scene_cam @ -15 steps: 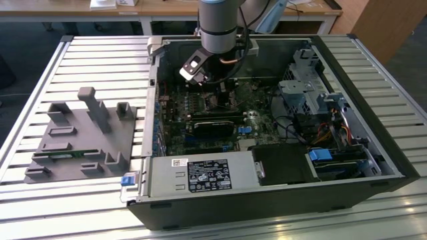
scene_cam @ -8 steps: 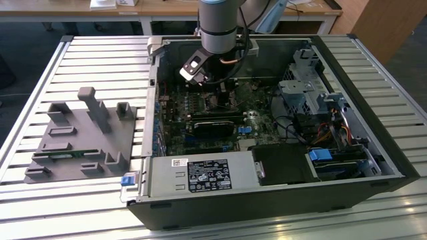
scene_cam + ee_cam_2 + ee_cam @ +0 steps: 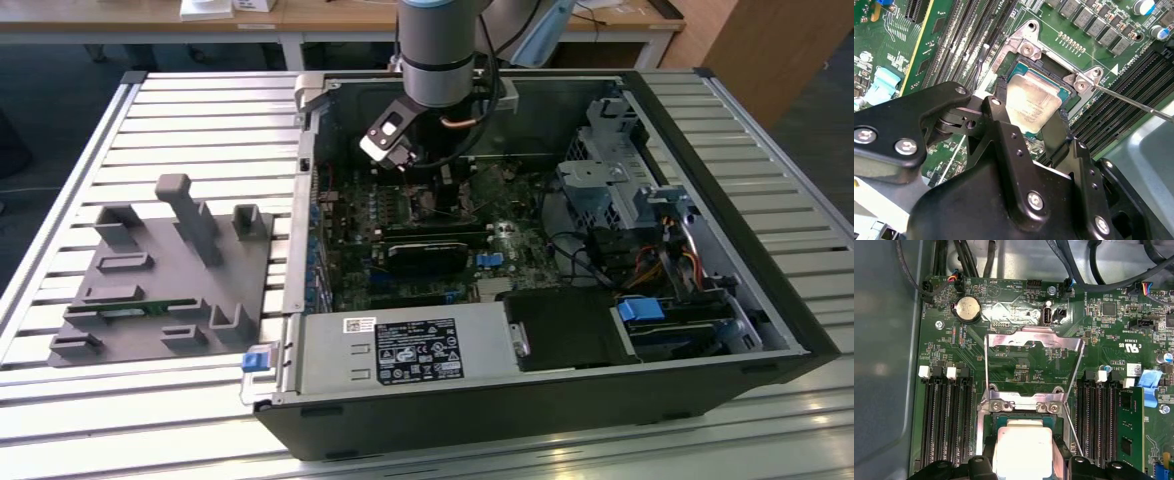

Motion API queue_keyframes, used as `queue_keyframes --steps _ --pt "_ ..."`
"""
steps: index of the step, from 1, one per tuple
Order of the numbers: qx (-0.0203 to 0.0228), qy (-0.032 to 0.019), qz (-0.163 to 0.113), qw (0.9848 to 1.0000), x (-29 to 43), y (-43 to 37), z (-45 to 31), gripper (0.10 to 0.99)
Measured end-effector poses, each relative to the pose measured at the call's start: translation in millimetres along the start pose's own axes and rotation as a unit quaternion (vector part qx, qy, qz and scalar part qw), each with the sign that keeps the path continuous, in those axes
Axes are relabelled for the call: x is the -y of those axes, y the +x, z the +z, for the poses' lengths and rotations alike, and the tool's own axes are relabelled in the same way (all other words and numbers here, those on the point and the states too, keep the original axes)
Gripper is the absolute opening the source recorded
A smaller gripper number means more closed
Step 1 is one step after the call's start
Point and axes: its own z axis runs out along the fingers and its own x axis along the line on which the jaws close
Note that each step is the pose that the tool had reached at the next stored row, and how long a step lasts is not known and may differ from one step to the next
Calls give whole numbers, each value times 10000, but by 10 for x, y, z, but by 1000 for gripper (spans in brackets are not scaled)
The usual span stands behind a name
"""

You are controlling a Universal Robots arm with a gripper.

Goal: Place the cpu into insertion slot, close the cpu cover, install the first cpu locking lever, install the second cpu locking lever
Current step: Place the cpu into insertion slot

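My end effector [image 3: 1029, 117] is open around the cpu [image 3: 1023, 447], which lies flat below its fingers in the insertion slot [image 3: 1021, 418], with the cpu cover [image 3: 1034, 342] open just beyond.

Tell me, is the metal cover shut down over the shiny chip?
No, in the first wrist view the cpu cover stands flipped up and open, and the cpu lies uncovered.

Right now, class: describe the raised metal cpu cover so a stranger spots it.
The open black computer case holds a green motherboard. Beside its square silver-grey cpu the cpu cover stands raised: a thin metal frame whose open centre nothing nearby shares.
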Motion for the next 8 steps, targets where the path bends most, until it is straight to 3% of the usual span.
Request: queue_keyframes --steps 7,8 --pt "-1 -1 0 10000 0 0 1 537" --pt "-1 -1 0 10000 0 0 1 600"
